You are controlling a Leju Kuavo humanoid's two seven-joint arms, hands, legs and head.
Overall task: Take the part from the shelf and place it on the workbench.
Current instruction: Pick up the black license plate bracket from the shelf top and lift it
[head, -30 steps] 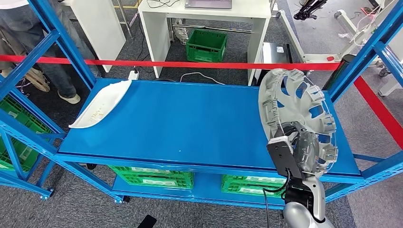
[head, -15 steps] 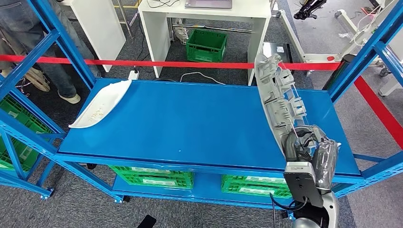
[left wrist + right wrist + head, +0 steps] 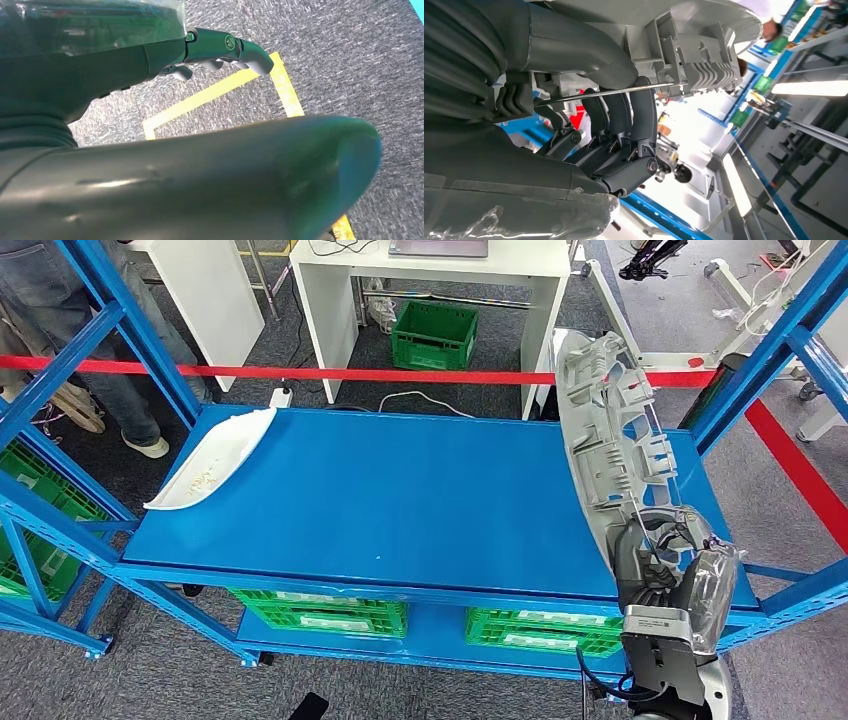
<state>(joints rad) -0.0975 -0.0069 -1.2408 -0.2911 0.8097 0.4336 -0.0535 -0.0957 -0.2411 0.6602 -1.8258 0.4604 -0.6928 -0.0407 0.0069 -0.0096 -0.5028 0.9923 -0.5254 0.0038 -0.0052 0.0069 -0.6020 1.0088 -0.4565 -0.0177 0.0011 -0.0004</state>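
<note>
**Supervisor:** Report the right hand and the part.

**Operator:** I am seeing the right hand (image 3: 660,558) gripping the grey part (image 3: 612,430) by its lower rim. The fingers (image 3: 624,112) are wrapping the rim, with the thumb opposing them. The part is standing on edge, tilted, above the right end of the blue shelf (image 3: 400,500), clear of the surface.

**Supervisor:** Clearances?

**Operator:** The part's upper edge is lying near the shelf's right blue upright (image 3: 770,350). The shelf surface to the left is lying open as far as the white curved panel (image 3: 212,460) overhanging its left edge.

**Supervisor:** Left hand?

**Operator:** I am seeing the left hand (image 3: 220,50) hanging over grey carpet and a yellow floor line (image 3: 210,95), fingers apart, holding nothing.
</note>
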